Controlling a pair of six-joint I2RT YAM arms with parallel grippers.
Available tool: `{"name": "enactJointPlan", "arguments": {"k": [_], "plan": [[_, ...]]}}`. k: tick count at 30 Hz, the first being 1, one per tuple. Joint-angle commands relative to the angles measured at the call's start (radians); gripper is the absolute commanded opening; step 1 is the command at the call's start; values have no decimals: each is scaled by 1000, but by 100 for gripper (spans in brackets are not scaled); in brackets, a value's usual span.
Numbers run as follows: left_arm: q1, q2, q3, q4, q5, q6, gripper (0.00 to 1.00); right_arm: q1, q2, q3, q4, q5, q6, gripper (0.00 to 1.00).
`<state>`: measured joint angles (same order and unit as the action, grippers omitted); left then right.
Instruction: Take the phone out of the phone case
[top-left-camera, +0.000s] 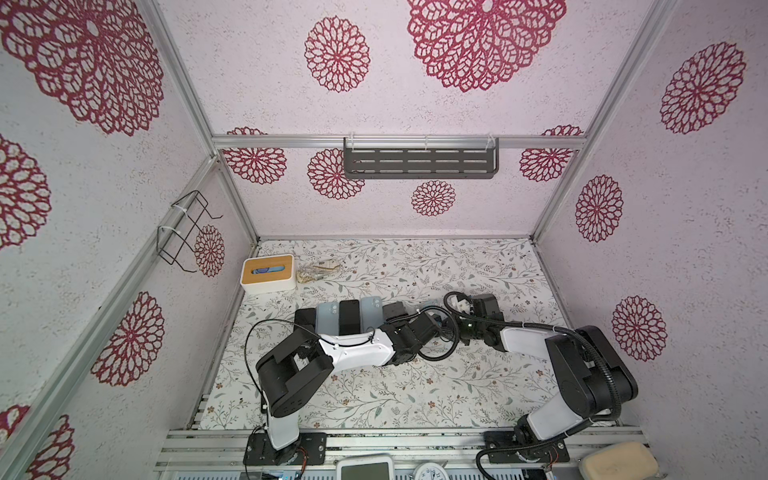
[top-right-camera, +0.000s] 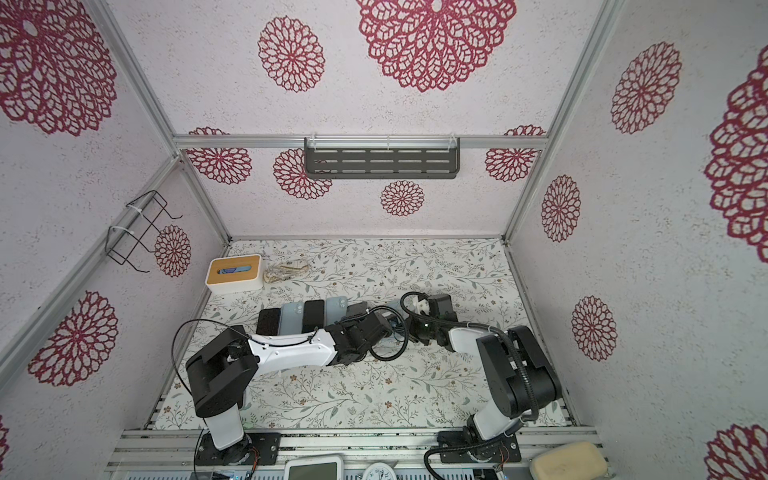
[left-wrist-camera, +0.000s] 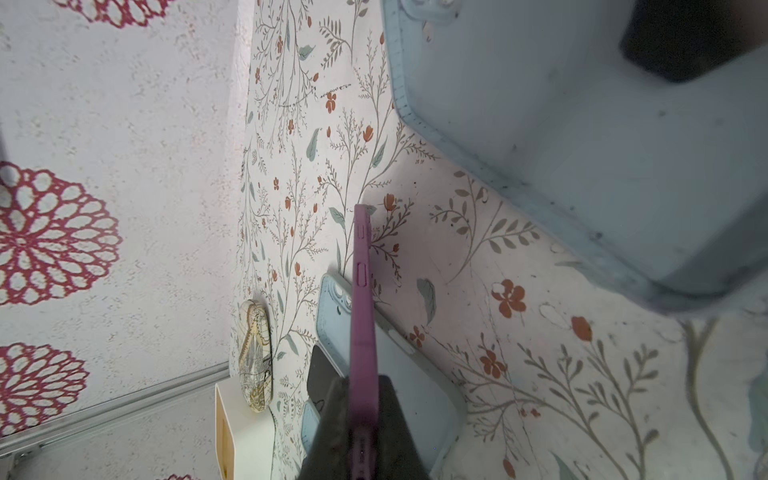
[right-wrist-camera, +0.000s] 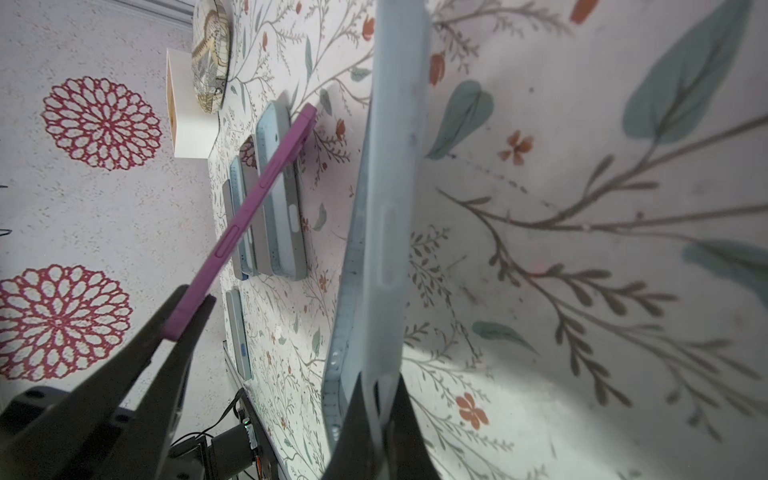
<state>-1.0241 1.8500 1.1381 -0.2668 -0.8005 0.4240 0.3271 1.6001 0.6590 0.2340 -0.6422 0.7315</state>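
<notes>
Pinching a purple phone (right-wrist-camera: 266, 183) edge-on, the left gripper (right-wrist-camera: 189, 309) is clamped on its end, lower left of the right wrist view. At centre frame the right gripper (right-wrist-camera: 380, 386) is clamped on a light blue phone case (right-wrist-camera: 386, 166), apart from the phone. The case's inner face shows in the left wrist view, upper right. A white box (top-left-camera: 270, 286) with a wooden lid sits upper left on the table (top-left-camera: 415, 395), with a blue item (top-left-camera: 266, 270) in its slot. A row of phones or cases (top-left-camera: 349, 316) lies mid-frame.

My left arm (top-right-camera: 291, 351) and right arm (top-right-camera: 465, 336) meet over the floral table (top-right-camera: 374, 395), beside a row of phones (top-right-camera: 303, 318); tissue box (top-right-camera: 235, 272) beyond.
</notes>
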Motion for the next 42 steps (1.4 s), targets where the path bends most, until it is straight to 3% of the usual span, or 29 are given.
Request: {"name": "enactJointPlan", "arguments": {"k": [1,4,8,17,29,33,42], "plan": [[-14,27,2,51,-36,25,0,-7,24,40,-7,-33,-45,0],[-24,55,5,36,-53,19,2,-14,53,66,-22,-43,-60,0],[-42,76,5,36,-40,-15,14,-20,96,116,-71,-59,-103,0],[-54,160,-5,59,-44,-61,17,-21,152,168,-122,-61,-148,0],[-54,153,-26,75,-62,-123,56,-20,185,194,-188,-46,-196,0],[-51,72,-28,42,-79,-174,79,-20,201,218,-230,-21,-220,0],[-31,-103,-39,-135,-51,-385,90,-20,239,275,-305,15,-271,0]]}}
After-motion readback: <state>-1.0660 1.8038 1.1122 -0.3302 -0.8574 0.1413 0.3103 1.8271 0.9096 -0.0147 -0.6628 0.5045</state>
